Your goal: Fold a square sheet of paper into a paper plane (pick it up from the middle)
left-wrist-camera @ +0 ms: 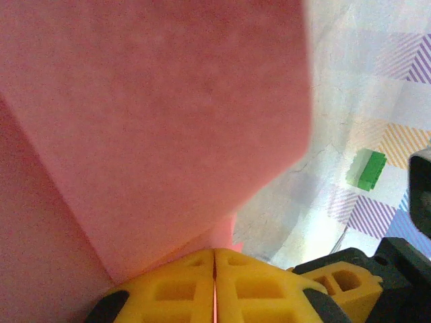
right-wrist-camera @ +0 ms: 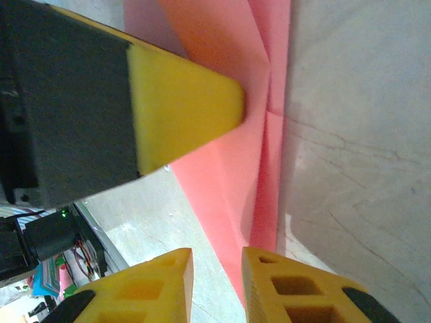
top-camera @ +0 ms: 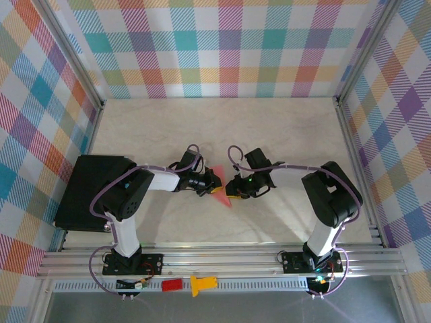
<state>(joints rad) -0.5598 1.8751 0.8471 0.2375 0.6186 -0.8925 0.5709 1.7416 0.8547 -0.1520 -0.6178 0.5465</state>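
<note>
From above, note the pink paper (top-camera: 220,191) mid-table between left gripper (top-camera: 209,183) and right gripper (top-camera: 235,189); at the left wrist, see jaws pinched shut on it; at the right wrist, beware slightly parted jaws astride its tip, likely letting folds spring open.

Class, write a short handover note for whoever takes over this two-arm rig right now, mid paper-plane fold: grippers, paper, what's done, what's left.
Left gripper: shut on the folded pink paper.
Right gripper: jaws apart, the paper's pointed end in the gap, not clamped.
Paper: between the two grippers, mid-table, apparently lifted.
Done: paper picked up, with several creases and overlapping layers already in.
Left: the remaining folds to a finished plane; the right gripper probably needs to regrip first.
</note>
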